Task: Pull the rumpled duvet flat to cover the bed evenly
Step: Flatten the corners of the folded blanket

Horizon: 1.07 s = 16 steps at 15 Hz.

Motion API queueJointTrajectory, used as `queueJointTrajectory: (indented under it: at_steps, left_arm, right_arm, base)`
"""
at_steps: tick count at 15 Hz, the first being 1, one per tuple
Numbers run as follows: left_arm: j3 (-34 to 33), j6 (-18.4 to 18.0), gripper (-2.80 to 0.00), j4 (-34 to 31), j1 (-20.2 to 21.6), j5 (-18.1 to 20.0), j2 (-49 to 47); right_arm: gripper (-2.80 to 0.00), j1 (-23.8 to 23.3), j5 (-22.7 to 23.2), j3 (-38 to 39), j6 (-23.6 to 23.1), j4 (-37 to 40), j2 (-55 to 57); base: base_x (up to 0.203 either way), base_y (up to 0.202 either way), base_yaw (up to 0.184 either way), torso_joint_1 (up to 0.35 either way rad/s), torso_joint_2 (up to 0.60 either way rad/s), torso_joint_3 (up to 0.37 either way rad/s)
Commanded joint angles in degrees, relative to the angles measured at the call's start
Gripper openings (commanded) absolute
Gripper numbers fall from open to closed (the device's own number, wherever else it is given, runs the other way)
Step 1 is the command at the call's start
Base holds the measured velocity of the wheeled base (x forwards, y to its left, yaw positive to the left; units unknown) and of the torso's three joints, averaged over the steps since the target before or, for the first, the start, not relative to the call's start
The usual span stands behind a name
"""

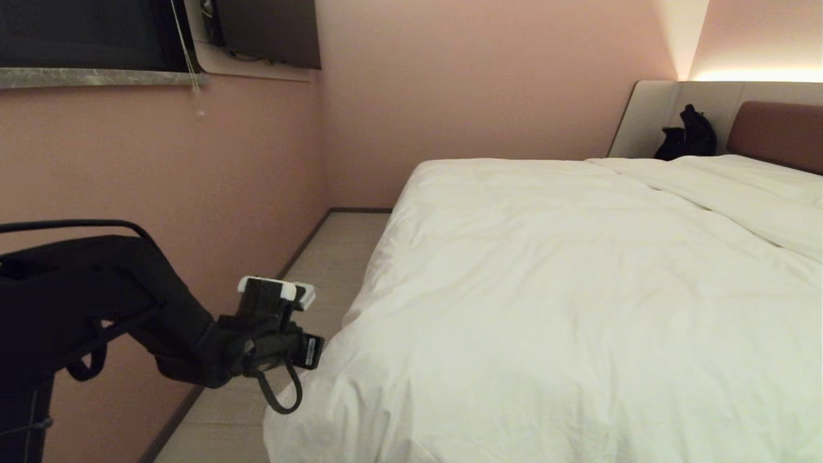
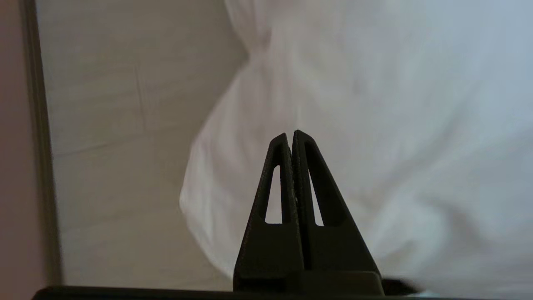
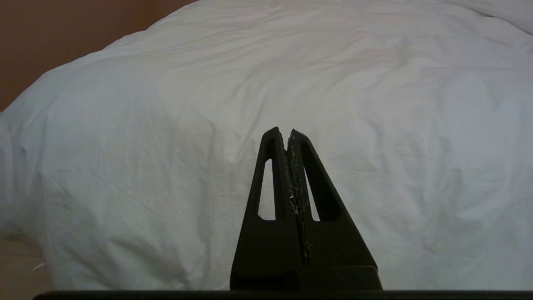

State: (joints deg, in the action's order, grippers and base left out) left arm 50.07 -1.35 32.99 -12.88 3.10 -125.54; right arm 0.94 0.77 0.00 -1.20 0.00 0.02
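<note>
We see the thick, puffy white duvet (image 1: 578,283) spread over the wide low bed (image 1: 775,132), whose brown padded headboard sits in a pale grey surround at the far right. The duvet reaches the near corner and hangs down the bed's left side toward the pale plank floor (image 1: 334,251), with soft wrinkles across its top and a long fold running near the headboard end.

Our left gripper (image 2: 290,135) hangs beside that near left corner, over the strip of floor between the pink wall (image 1: 161,173) and the bed. Its two black triangular fingers (image 2: 275,175) are pressed together with nothing between them. In the left wrist view the draped edge of the duvet lies beyond the fingertips and to one side; we cannot tell whether the tips touch the cloth.

Our right gripper (image 3: 287,132) faces the hanging front of the duvet, its black fingers (image 3: 316,183) likewise pressed together and empty, with the white cloth filling the view behind them and apart from the tips.

A small black bag-like object (image 1: 688,135) rests against the grey surround beside the headboard.
</note>
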Motion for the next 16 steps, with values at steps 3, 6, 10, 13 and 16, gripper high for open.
queueJointTrajectory:
  at_steps: [3, 6, 10, 13, 16]
  left_arm:
    - [10.74, 7.89, -2.80, 0.27, -0.06, 0.12, 4.47]
    - [22.17, 14.83, -2.80, -0.31, -0.56, 0.12, -1.06]
    - [29.95, 17.14, -2.80, -2.74, -2.74, 0.03, -7.88]
    - [34.14, 17.17, -2.80, -3.94, -5.03, -0.02, -11.66]
    - [35.62, 17.00, -2.80, -4.26, -6.09, -0.11, -14.04]
  right_arm:
    - [-2.80, 0.03, 0.02, 0.00, -0.03, 0.00, -0.02]
    - [-2.80, 0.03, 0.02, 0.00, -0.03, 0.00, -0.02]
    - [-2.80, 0.03, 0.02, 0.00, -0.03, 0.00, -0.02]
    - [-2.80, 0.03, 0.02, 0.00, -0.03, 0.00, -0.02]
    - [-2.80, 0.03, 0.02, 0.00, -0.03, 0.00, -0.02]
  base:
    - [0.000, 0.000, 0.000, 0.000, 0.00, 0.000]
    - [0.000, 0.000, 0.000, 0.000, 0.00, 0.000]
    - [0.000, 0.000, 0.000, 0.000, 0.00, 0.000]
    - [0.000, 0.000, 0.000, 0.000, 0.00, 0.000]
    - [0.000, 0.000, 0.000, 0.000, 0.00, 0.000]
